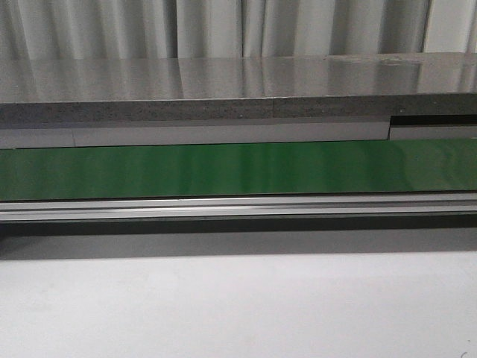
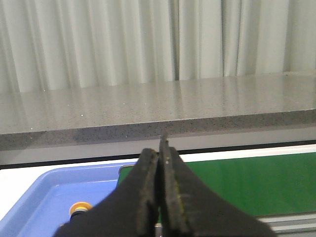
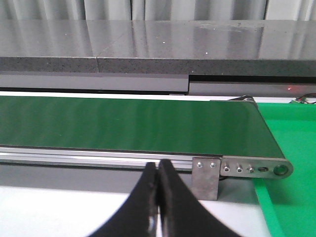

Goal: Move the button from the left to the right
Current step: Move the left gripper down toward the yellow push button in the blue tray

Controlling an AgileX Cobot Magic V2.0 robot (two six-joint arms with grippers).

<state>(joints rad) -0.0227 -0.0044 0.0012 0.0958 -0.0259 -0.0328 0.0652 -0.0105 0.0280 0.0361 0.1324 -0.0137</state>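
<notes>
- On my front camera I see the long green conveyor belt (image 1: 238, 168) running left to right, with a silver aluminium rail (image 1: 238, 206) along its near edge and a grey speckled stone counter (image 1: 223, 97) behind it
- Pale pleated curtains (image 1: 209, 28) hang beyond the counter, and the bare white table top (image 1: 238, 306) fills the near part of the scene; neither arm shows in this view
- My left gripper (image 2: 161, 148) has its black fingers (image 2: 145, 192) pressed together with nothing between them, raised above the left end of the belt
- Below it sits a blue plastic tray (image 2: 44, 197), and in the tray I see the button (image 2: 80, 208), an orange rounded top partly hidden behind the fingers; its base I cannot make out
- My right gripper (image 3: 158, 170) is likewise closed tight on nothing, hanging over the white table just near of the belt's right end
- There a metal end bracket with bolts (image 3: 232, 169) caps the rail, and a bright green bin (image 3: 291, 163) lies just right of it
</notes>
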